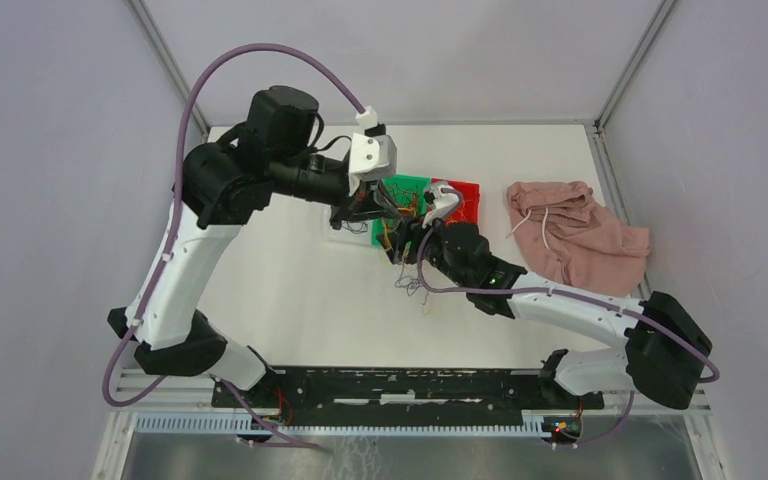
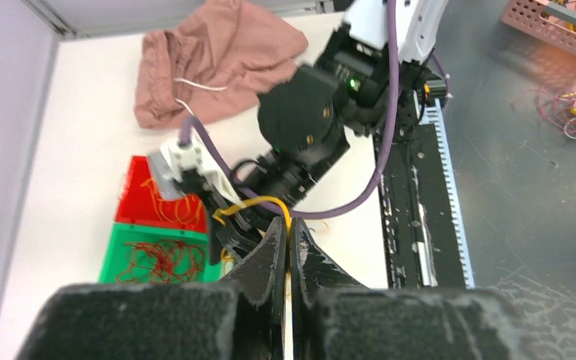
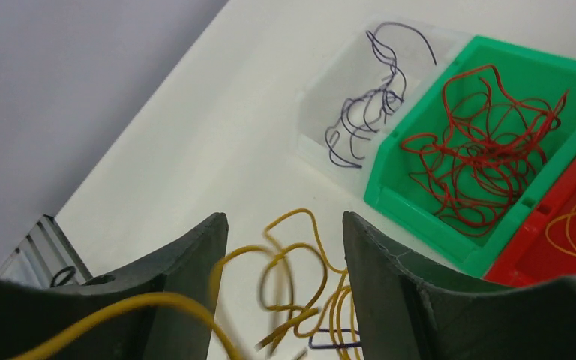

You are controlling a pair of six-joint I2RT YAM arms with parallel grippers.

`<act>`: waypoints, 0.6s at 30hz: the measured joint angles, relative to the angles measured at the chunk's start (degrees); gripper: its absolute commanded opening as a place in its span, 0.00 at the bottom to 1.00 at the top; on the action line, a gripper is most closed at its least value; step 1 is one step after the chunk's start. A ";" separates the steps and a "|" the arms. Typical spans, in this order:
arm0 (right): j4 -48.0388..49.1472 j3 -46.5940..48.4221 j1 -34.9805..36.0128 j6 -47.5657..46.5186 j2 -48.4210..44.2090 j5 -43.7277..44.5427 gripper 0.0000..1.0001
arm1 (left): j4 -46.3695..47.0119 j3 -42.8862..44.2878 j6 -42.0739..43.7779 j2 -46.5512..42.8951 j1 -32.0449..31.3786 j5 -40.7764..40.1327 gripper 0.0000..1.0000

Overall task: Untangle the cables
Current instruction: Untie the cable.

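Observation:
My left gripper (image 2: 288,229) is shut on a yellow cable (image 2: 259,201) that arcs away toward the right arm's fingers. That cable crosses in front of one finger (image 3: 184,266) in the right wrist view. My right gripper (image 3: 285,221) is open around a loose tangle of yellow cables (image 3: 300,281) hanging in the air, with one dark purple strand (image 3: 330,345) among them. In the top view both grippers meet by the bins, the left gripper (image 1: 358,212) beside the right gripper (image 1: 407,238). More tangled cables (image 1: 415,285) lie on the table just in front.
A clear bin (image 3: 330,82) holds purple wires, a green bin (image 3: 420,202) holds red wires, and a red bin (image 3: 540,259) holds orange ones. A pink cloth (image 1: 575,235) with a white drawstring lies to the right. The bins sit close behind both grippers.

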 measured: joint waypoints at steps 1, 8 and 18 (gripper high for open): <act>0.33 -0.98 0.00 0.31 0.55 0.28 0.64 | -0.02 1.62 0.02 0.50 -0.04 -0.02 0.03; 1.05 -10.10 0.00 2.78 1.49 1.11 0.64 | 4.35 6.32 0.11 -1.09 -0.09 -2.73 0.03; 1.25 -20.20 0.37 5.81 -1.01 1.38 0.63 | 15.63 4.13 2.05 -7.19 -0.09 -10.21 0.03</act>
